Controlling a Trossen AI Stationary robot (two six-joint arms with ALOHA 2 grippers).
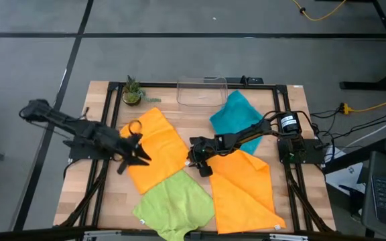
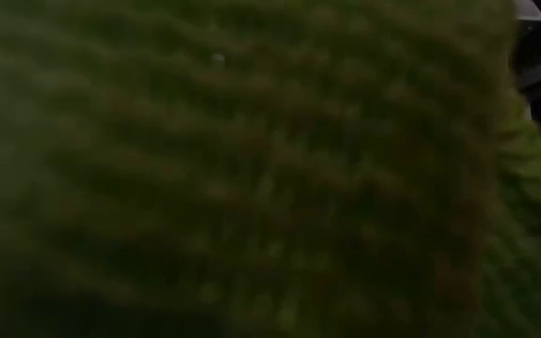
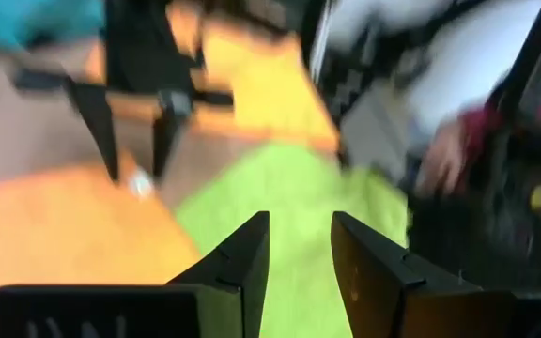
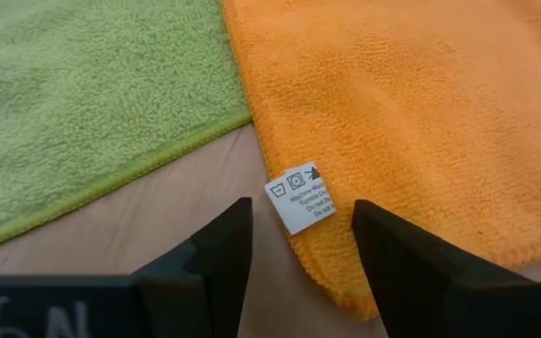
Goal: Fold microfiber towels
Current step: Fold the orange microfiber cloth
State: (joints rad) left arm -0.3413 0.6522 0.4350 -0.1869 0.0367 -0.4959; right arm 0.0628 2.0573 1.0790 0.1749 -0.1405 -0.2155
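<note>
Four microfiber towels lie flat on the wooden table. One orange towel [image 1: 156, 147] is at the left and a second orange towel [image 1: 243, 187] at the right. A lime green towel [image 1: 176, 204] is at the near edge and a teal towel [image 1: 236, 117] at the far right. My right gripper [image 4: 294, 230] is open and low. Its fingers stand on either side of the left orange towel's right corner, which bears a white label [image 4: 301, 199]. My left gripper [image 3: 299, 225] is open and holds nothing. It is above the left orange towel's left side [image 1: 139, 155]. My right gripper slants down from the table's right side over the labelled corner [image 4: 327, 253] of the left orange towel. One finger is over bare wood, the other [image 4: 411, 263] over the towel's edge. Whether either finger touches the cloth, I cannot tell.
A clear plastic bin [image 1: 202, 90] and a small potted plant [image 1: 133, 90] stand at the far edge. The lime green towel [image 2: 252, 169] fills the low view and hides the table there. Bare wood [image 4: 186, 211] shows between the lime and orange towels.
</note>
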